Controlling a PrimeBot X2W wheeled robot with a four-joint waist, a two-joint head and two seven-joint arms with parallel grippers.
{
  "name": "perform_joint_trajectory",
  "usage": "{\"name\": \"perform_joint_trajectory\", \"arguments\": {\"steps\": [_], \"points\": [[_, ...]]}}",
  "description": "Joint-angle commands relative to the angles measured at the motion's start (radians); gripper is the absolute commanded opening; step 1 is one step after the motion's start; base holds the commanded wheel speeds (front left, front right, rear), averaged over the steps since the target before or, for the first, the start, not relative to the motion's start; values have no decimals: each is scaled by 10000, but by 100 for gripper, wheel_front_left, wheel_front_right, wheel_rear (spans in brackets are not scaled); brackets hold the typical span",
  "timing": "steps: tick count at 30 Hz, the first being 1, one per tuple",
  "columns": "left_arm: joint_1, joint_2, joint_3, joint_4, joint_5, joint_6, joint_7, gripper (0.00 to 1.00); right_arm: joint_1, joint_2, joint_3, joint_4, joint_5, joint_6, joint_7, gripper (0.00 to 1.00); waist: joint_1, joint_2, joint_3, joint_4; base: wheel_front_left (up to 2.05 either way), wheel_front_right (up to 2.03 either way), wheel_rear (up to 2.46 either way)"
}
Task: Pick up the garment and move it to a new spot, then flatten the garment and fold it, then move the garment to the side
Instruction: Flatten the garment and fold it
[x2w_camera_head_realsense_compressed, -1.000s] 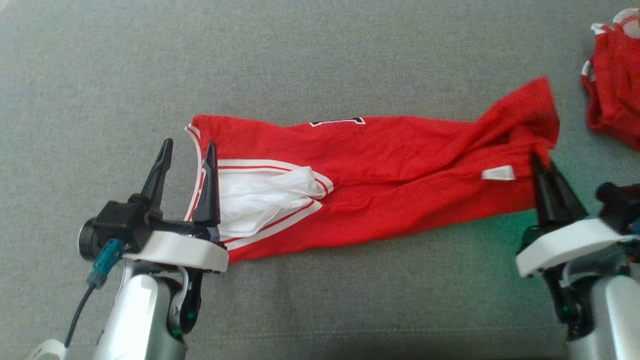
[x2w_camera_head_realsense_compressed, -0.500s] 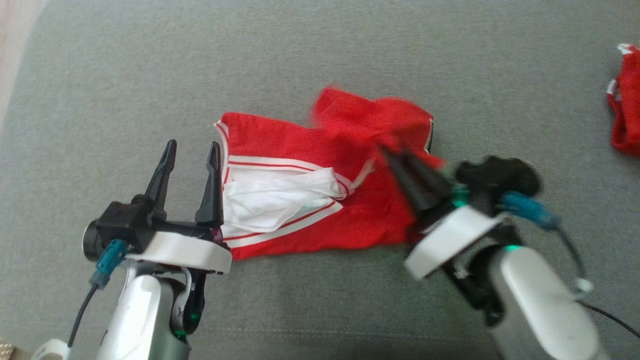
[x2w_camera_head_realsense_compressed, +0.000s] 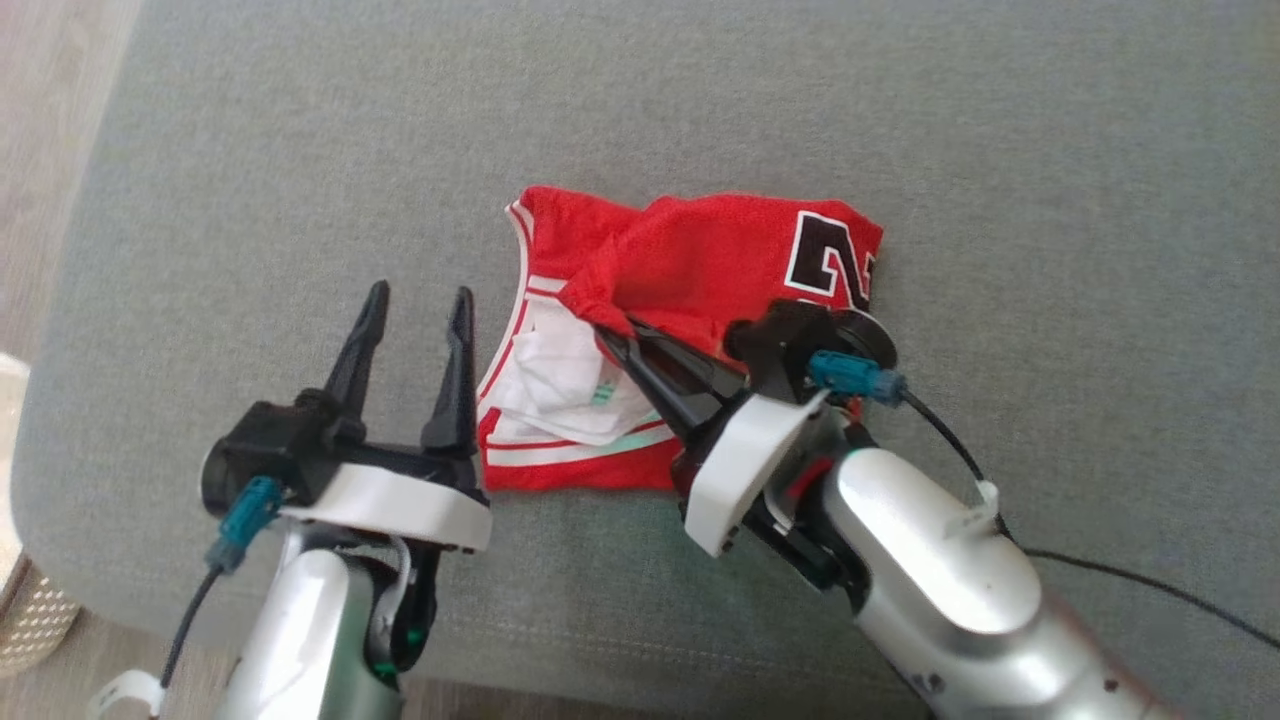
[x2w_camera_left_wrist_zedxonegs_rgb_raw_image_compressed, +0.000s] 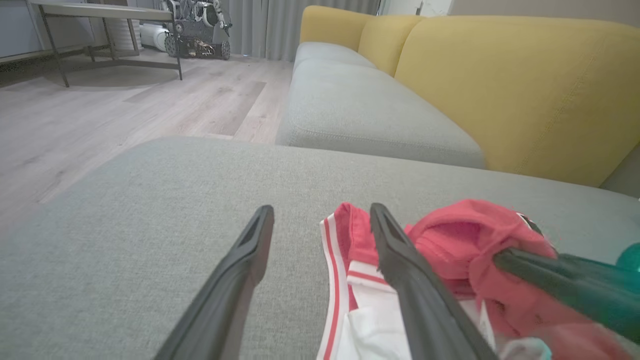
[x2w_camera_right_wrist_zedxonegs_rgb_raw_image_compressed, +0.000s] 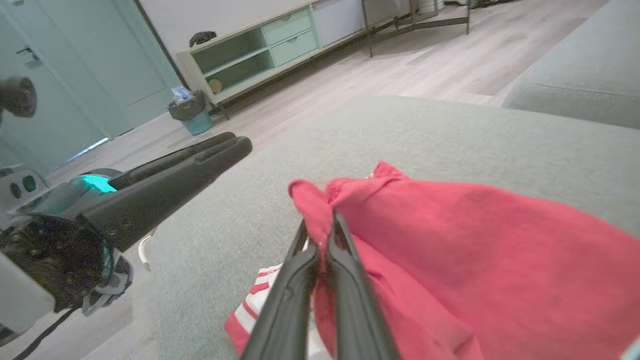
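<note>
The garment (x2w_camera_head_realsense_compressed: 700, 255) is a red sleeveless jersey lying doubled over on the grey cushion (x2w_camera_head_realsense_compressed: 300, 150), its black number print facing up at the right. White inner fabric (x2w_camera_head_realsense_compressed: 555, 375) with striped trim shows underneath. My right gripper (x2w_camera_head_realsense_compressed: 603, 335) is shut on a bunched red edge of the garment (x2w_camera_right_wrist_zedxonegs_rgb_raw_image_compressed: 450, 240), held just over the white fabric. In the right wrist view the right gripper (x2w_camera_right_wrist_zedxonegs_rgb_raw_image_compressed: 320, 225) pinches that fold. My left gripper (x2w_camera_head_realsense_compressed: 420, 293) stands open just left of the garment, holding nothing. In the left wrist view the left gripper (x2w_camera_left_wrist_zedxonegs_rgb_raw_image_compressed: 321, 210) has its right finger beside the striped trim of the garment (x2w_camera_left_wrist_zedxonegs_rgb_raw_image_compressed: 450, 235).
The cushion's left edge (x2w_camera_head_realsense_compressed: 75, 300) drops to wooden floor (x2w_camera_head_realsense_compressed: 50, 100). A pale perforated basket (x2w_camera_head_realsense_compressed: 25, 625) stands at the lower left. A yellow sofa back (x2w_camera_left_wrist_zedxonegs_rgb_raw_image_compressed: 500, 75) and more grey seat (x2w_camera_left_wrist_zedxonegs_rgb_raw_image_compressed: 350, 100) lie beyond. A black cable (x2w_camera_head_realsense_compressed: 1150, 580) trails from my right arm.
My right gripper has carried the garment's right end leftward over the rest, doubling it up. The head camera has shifted too. The left gripper stays open in place.
</note>
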Motion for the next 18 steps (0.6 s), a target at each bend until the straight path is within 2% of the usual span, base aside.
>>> {"name": "perform_joint_trajectory", "arguments": {"steps": [1, 9, 10, 11, 12, 18], "points": [[-288, 37, 236, -277, -56, -42, -122, 100, -305, 291, 218, -186, 100, -7, -195, 0, 0, 0, 167, 142, 0, 0, 0], [-559, 32, -91, -177, -258, 55, -122, 100, -1252, 305, 1640, 689, 1622, -7, -1015, 0, 0, 0, 585, 312, 0, 0, 0], [-585, 32, -110, -167, -264, 66, -122, 100, -1352, 305, 1760, 836, 1710, -7, -1085, 5, 0, 0, 611, 302, 0, 0, 0], [-604, 32, -128, -148, -264, 70, -122, 100, -1423, 306, 1861, 960, 1834, -7, -1158, 42, 0, 0, 631, 285, 0, 0, 0], [-619, 31, -132, -132, -263, 75, -122, 100, -1503, 306, 1961, 1064, 1919, -7, -1245, 100, 0, 0, 645, 255, 0, 0, 0], [-617, 31, -11, -49, -126, 68, -122, 100, -1847, 306, 2335, 1080, 2242, -7, -1907, 100, 0, 0, 525, -117, 0, 0, 0]]}}
